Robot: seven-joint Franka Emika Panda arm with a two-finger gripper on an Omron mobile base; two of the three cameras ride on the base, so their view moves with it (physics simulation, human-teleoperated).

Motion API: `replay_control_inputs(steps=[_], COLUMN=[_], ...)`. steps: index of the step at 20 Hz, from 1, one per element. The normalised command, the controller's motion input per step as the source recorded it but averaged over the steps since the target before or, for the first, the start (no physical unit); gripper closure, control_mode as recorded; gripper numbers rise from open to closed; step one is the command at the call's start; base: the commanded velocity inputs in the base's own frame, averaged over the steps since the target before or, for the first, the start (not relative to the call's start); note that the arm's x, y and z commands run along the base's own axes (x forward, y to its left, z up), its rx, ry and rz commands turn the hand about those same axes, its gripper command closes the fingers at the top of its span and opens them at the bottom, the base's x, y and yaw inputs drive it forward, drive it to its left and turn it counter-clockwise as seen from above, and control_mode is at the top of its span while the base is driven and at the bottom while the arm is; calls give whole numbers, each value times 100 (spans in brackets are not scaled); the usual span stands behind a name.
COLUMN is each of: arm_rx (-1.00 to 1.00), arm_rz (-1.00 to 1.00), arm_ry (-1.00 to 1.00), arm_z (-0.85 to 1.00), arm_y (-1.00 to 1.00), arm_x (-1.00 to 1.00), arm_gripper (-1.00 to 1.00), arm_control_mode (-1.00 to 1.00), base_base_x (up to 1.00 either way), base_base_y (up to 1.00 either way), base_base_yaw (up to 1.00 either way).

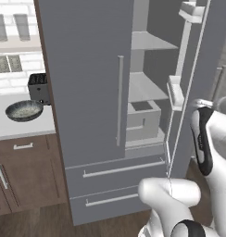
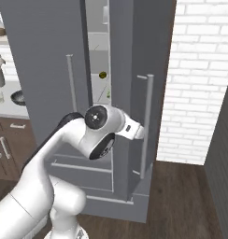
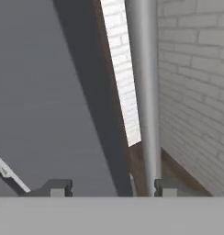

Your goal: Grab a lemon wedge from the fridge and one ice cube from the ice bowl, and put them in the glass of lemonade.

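Here, fridge (image 1: 91, 92) door ajar, hand (image 3: 113, 187) open beside its bar handle (image 3: 143, 92), holding nothing.

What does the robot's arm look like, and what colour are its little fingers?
The arm is smooth, rounded and glossy white, with dark bands and black round caps at the joints. Its end effector ends in two small, dark grey, blocky fingertips.

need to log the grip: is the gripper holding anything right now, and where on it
Nothing is held. The gripper is open, fingertips apart beside the fridge door handle, not clamped on it.
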Motion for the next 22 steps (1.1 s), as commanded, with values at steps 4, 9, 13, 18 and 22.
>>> replay_control_inputs(steps=[4,9,13,18,22], arm_rx=[-4,-23,-44,-45,-17], arm_rz=[4,1,-6,-17,-14], arm_ry=[-4,5,27,51,23], arm_z=[100,100,71,34,-11], arm_y=[44,99,100,41,-33], arm_x=[-95,-40,67,100,100], arm_gripper=[-100,-100,-100,-100,-100], arm_control_mode=[-100,-100,-100,-100,-100], base_base_x=[0,0,0,0,0], base_base_y=[0,0,0,0,0], base_base_yaw=[0,0,0,0,0])
